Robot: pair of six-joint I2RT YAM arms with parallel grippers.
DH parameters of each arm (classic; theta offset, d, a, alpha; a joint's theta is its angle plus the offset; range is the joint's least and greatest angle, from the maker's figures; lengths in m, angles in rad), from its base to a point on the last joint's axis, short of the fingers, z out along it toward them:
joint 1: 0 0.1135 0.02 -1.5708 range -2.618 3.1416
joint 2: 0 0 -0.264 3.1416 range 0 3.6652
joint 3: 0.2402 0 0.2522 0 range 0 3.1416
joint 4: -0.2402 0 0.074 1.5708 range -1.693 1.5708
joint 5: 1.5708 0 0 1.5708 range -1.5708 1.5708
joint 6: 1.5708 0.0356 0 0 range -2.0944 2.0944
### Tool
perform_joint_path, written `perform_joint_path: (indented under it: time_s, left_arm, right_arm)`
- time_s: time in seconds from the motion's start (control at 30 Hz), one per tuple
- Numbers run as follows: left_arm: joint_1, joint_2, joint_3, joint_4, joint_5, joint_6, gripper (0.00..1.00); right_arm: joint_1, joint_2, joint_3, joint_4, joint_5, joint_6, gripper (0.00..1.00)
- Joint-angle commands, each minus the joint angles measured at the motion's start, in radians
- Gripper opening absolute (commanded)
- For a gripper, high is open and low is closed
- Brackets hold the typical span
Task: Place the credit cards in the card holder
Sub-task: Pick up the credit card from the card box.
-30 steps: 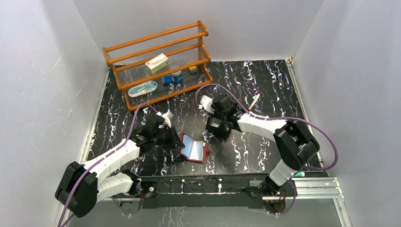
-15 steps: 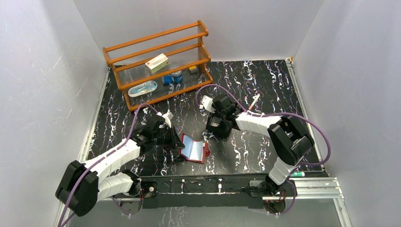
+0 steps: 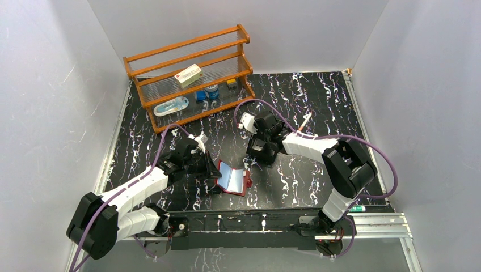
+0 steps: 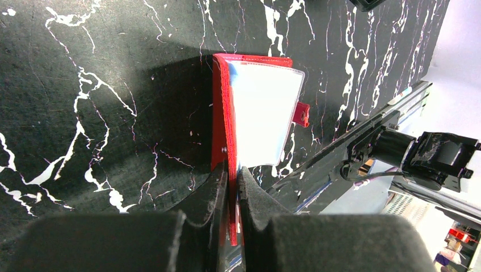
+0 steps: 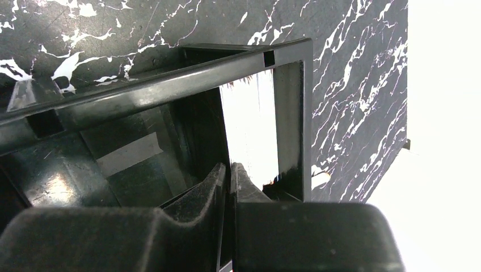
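left gripper [image 4: 231, 168] pinches the card holder [image 4: 219, 113] — right gripper [image 5: 228, 168] nips a white card [image 5: 252, 127].

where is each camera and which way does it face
top external: high behind the robot, looking down on table and wallet; left arm and right arm show
left wrist: behind the left gripper, facing the wallet it pinches
right wrist: above the right gripper, facing a white card in the tray
shared: the wallet, in top and left wrist
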Motion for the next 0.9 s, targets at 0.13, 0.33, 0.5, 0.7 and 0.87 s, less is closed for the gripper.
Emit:
perform_joint_path:
  time_s: [0.13, 0.33, 0.5, 0.7, 0.87]
  left_arm:
    - [-0.004, -0.012, -0.002, 0.019, 0.015, -0.006, 0.0]
    - [-0.005, -0.019, -0.007, 0.019, 0.014, -0.007, 0.0]
    - [-0.004, -0.017, -0.009, 0.022, 0.015, -0.009, 0.0]
    - [-0.004, -0.019, -0.01, 0.022, 0.015, -0.01, 0.0]
    - [-0.004, -0.014, -0.009, 0.009, -0.004, -0.024, 0.0]
  right_arm:
    - [-0.006, -0.046, 0.045, 0.003, -0.007, 0.012, 0.01]
    - [-0.007, -0.052, 0.054, -0.003, 0.006, 0.028, 0.02]
    - [-0.011, -0.061, 0.062, -0.01, 0.003, 0.021, 0.0]
    - [-0.014, -0.07, 0.085, -0.054, -0.029, 0.037, 0.0]
    - [-0.014, -0.096, 0.126, -0.165, -0.097, 0.101, 0.0]
